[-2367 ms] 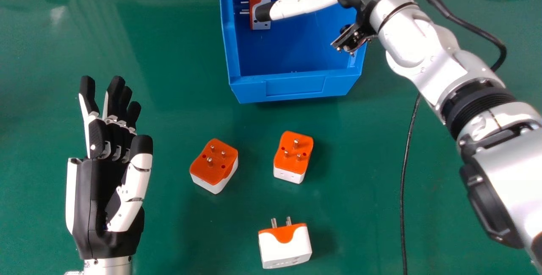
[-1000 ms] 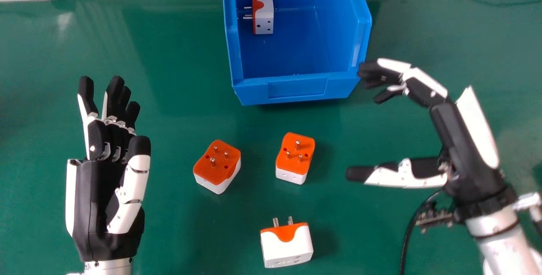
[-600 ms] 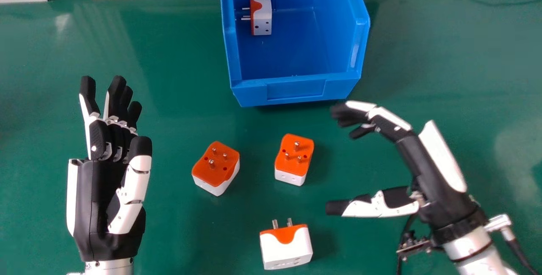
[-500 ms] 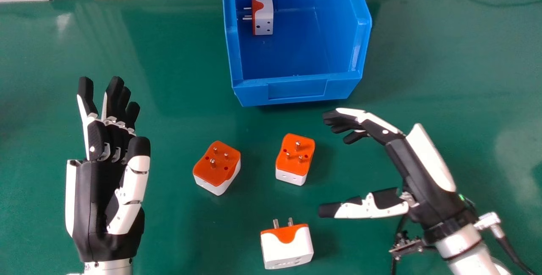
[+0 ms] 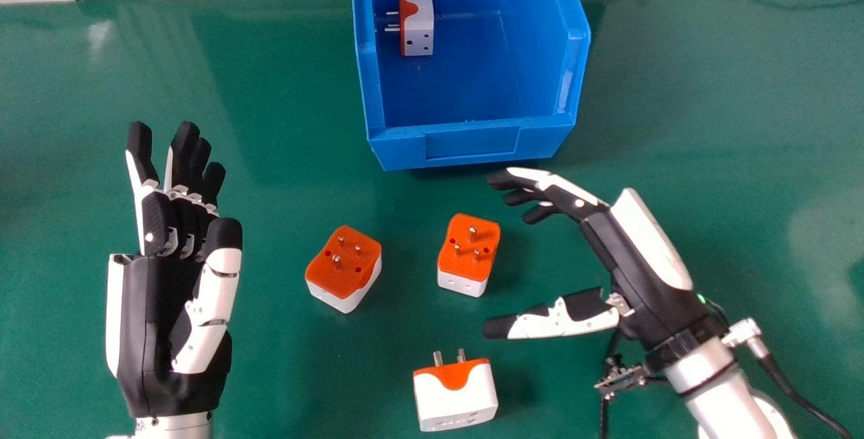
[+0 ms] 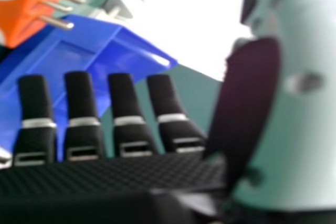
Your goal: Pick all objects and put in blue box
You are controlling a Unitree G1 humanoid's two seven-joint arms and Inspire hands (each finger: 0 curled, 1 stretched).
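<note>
Shifted since the earlier frames: the right hand (image 5: 638, 273), away from the blue box and then toward nine o'clock, to a position near the adapters. Clock directions are read from this hand in the head view, twelve being the far side. Its smooth black-and-white fingers are extended and gently arched, its thumb well apart from them, with nothing gripped; the right hand view shows fine ribbing on the black surface at the finger bases.

At nine o'clock, the middle adapter (image 5: 469, 246) rests on the table (image 5: 270, 371), its glossy orange plastic face and three rounded metal pins upward. Farther along nine o'clock lies the left adapter (image 5: 344, 267), similarly oriented, with rounded corners. At eight o'clock, the near adapter (image 5: 455, 395) presents a boxy white body, with pins directed toward twelve. At ten o'clock stands the blue box (image 5: 472, 144), smooth plastic with slanted walls; inside, the boxed adapter (image 5: 418, 27) lies near its left wall, pins toward nine. Well apart at nine o'clock, the left hand (image 5: 145, 317) has extended fingers over the glossy green table.
</note>
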